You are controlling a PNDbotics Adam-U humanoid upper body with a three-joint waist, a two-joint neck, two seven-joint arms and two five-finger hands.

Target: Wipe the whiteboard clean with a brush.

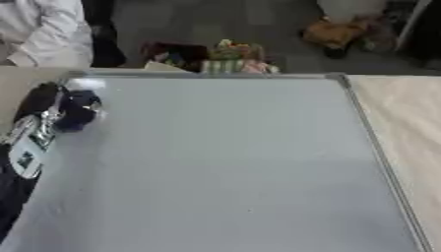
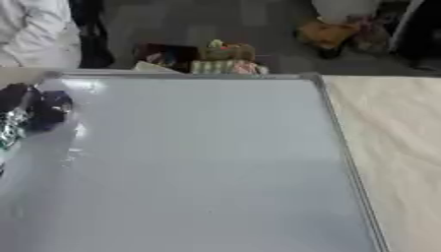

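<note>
Black left robot hand point(image 1: 51, 110) at whiteboard's point(image 1: 233, 167) far-left corner, fingers curled round dark brush point(image 1: 79, 110).

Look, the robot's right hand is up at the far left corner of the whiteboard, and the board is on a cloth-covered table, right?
Not quite: it is the robot's left hand, coming in from the left side, as the left eye view shows. It is at the far left corner of the whiteboard, which lies on a cloth-covered table.
</note>
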